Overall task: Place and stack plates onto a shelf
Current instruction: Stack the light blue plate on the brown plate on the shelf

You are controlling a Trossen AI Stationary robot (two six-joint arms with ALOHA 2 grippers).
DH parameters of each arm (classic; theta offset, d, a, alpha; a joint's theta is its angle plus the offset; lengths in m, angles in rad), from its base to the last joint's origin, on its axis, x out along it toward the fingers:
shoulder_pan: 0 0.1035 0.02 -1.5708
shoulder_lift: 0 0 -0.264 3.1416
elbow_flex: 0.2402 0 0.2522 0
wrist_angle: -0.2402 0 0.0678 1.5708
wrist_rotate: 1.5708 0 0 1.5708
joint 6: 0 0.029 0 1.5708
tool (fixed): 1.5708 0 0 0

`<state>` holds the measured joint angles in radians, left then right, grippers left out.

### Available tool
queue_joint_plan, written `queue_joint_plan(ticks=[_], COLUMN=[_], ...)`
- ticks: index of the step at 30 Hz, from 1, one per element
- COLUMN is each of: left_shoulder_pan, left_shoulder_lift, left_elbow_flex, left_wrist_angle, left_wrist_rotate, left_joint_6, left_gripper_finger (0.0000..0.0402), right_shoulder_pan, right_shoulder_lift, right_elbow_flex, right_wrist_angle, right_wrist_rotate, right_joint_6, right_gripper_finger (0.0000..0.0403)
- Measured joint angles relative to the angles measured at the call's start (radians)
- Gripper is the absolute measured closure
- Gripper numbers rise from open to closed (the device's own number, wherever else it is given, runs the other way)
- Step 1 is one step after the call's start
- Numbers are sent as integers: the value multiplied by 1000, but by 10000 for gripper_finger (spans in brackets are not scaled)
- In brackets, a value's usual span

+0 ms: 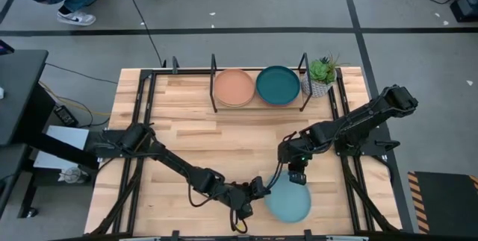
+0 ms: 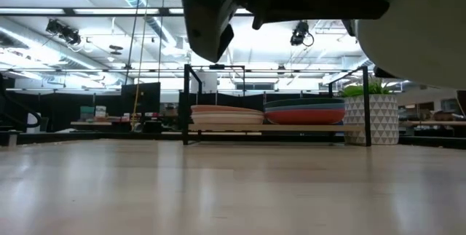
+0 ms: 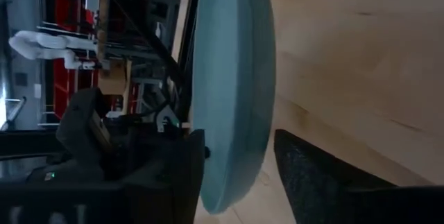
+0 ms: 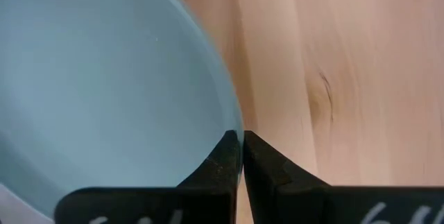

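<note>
From above, a light aqua plate (image 1: 289, 202) is held above the near edge of the desk (image 1: 187, 133), well apart from the shelf (image 1: 258, 107) at the far edge. On the shelf lie two stacks side by side, a terracotta plate (image 1: 234, 87) topping one and a dark teal plate (image 1: 278, 85) topping the other, with a small plant (image 1: 322, 76) just beside them. The left tool (image 1: 261, 189) is at the aqua plate's left rim; the right tool (image 1: 298, 175) is at its far rim.

At desk height, both stacks lie flat on the shelf (image 2: 191, 104), each several plates deep; dark arm parts fill the top of the picture.

The left wrist view shows the aqua plate (image 3: 232, 92) edge-on, its rim between the left tool's (image 3: 232, 175) fingers, which are opening around it.

The right wrist view shows the right tool (image 4: 243, 156) with its fingers closed on the plate (image 4: 104, 92) rim, gripping it.

The plate looks smooth, matte and shallow, with a low raised rim. My judgement: held by one edge only, it could pivot or slip out when moved, and the left tool so near the rim could knock it loose. Landing off-centre on a stack, it could also slide off.
</note>
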<state>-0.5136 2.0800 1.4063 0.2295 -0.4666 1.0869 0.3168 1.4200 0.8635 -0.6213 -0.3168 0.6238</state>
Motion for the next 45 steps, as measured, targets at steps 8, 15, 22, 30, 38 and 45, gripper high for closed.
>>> queue_joint_plan(ticks=[8,15,22,30,38,45], left_shoulder_pan=[14,4,-8,-15,-19,11], left_shoulder_lift=[0,0,2,1,-12,-107], left_elbow_flex=[0,0,-2,-1,0,1], left_wrist_angle=[13,10,-32,-36,-96,-297], left_wrist_rotate=[-1,-1,8,-7,-12,-170], left_joint_6=[25,33,45,46,8,-122], left_gripper_finger=[222,299,346,338,341,342], right_shoulder_pan=[-18,-27,-26,-53,-90,-46], right_shoulder_lift=[0,0,-2,-32,-236,-458], right_elbow_flex=[0,0,0,0,0,0], right_wrist_angle=[64,69,107,73,-10,-71], right_wrist_rotate=[-3,-9,-15,-23,99,398], right_joint_6=[-26,-34,-38,-40,-14,1], right_gripper_finger=[385,384,374,314,290,289])
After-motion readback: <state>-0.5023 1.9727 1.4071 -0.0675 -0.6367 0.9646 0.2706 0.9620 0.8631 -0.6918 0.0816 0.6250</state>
